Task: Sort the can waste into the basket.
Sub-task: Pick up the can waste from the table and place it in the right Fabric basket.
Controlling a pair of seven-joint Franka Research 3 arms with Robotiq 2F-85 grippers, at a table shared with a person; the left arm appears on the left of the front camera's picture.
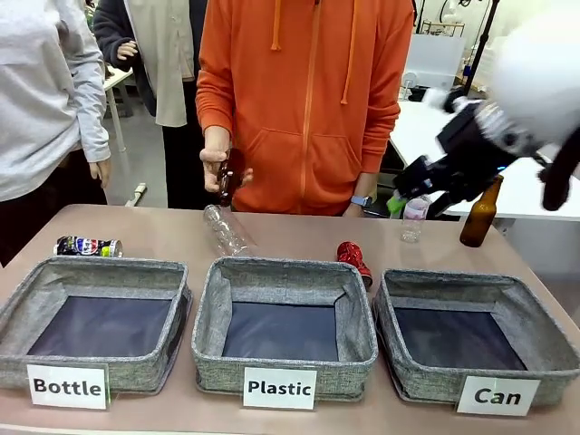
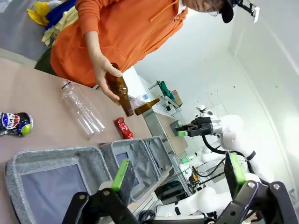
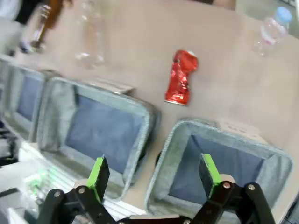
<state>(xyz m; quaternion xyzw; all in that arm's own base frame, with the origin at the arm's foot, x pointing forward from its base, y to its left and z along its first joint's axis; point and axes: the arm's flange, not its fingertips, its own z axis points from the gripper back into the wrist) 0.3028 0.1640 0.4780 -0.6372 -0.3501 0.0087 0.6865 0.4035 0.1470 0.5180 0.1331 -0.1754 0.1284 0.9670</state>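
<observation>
- The "Can" basket (image 1: 421, 379) holds nothing and its dark lining is bare, so I judge that none of the sorting is done.
- The right gripper (image 3: 154, 170) hangs in the air near that basket, fingers wide apart and empty.
- The left gripper (image 2: 177, 171) is well away from the basket, beyond the "Bottle" basket (image 1: 172, 299), likewise spread apart with nothing between its fingers.
- The dark printed can (image 1: 87, 246) lies on the table far from the "Can" basket, and is probably the longer trip left.
- The red can (image 1: 353, 258) lies just beyond the basket's far left corner, probably the nearer pick.
</observation>
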